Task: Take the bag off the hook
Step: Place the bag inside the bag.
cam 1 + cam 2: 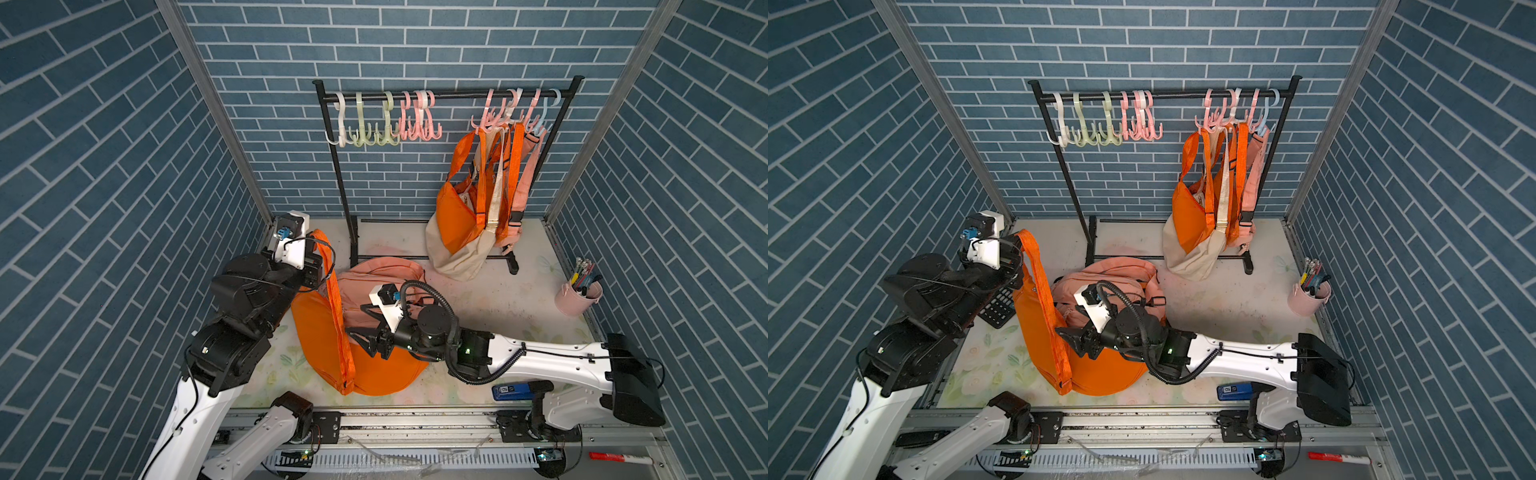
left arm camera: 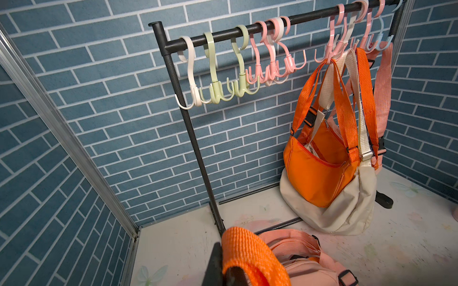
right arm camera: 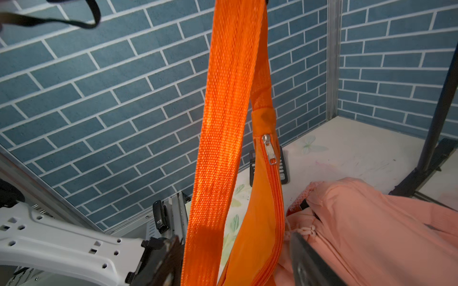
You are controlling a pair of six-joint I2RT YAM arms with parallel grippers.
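Orange strap (image 2: 247,247) clamped by left gripper (image 1: 315,272), right gripper (image 1: 358,320) agape, open table (image 1: 478,299) beyond

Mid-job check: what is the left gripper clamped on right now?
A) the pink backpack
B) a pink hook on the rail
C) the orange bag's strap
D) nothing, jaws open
C: in the left wrist view the left gripper is shut on the orange strap, which runs down to the orange bag hanging in the air.
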